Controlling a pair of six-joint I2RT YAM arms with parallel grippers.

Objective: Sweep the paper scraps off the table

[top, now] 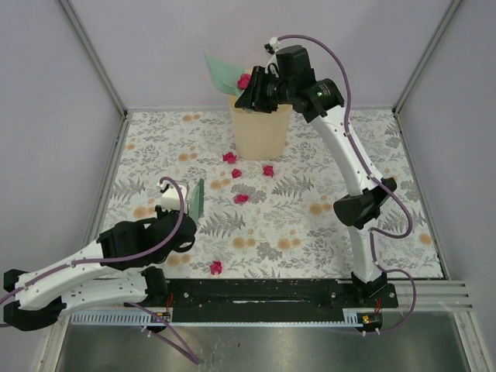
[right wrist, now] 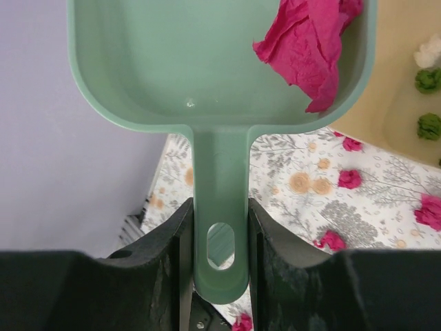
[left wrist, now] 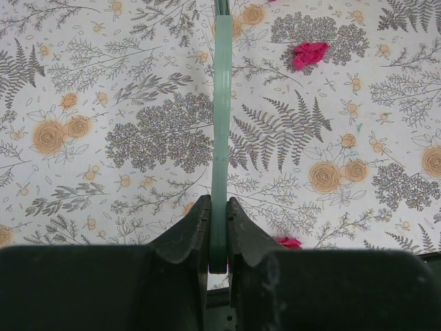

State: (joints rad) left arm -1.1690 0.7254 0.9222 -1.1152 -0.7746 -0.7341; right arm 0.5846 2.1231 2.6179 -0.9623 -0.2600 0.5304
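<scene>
We find the right gripper [right wrist: 220,238] high at the far side of the table [top: 333,232], closed tight on the handle of a green dustpan [right wrist: 207,76]; in the wrist view both fingers press against the handle's sides. The dustpan hangs over a beige bin [top: 261,133] that stands at the table's far middle. One of the paper scraps [right wrist: 310,45], crumpled and magenta, lies in the pan's far right corner (the bin's inside, at the edge of that view, holds a few small green and white balls [right wrist: 428,79]).

The left gripper [left wrist: 218,231] is well above the near left part of the table, clamped on a green brush [left wrist: 220,124], which we see edge-on as a thin strip running away from the fingers. We cannot tell whether the brush touches the cloth.

From above we count five more scraps on the table. Four lie in a loose cluster just in front of the bin, the nearest of them [top: 241,198] to the right of the brush and apart from it. The fifth [top: 216,267] lies alone close to the near edge, between the two arms.
</scene>
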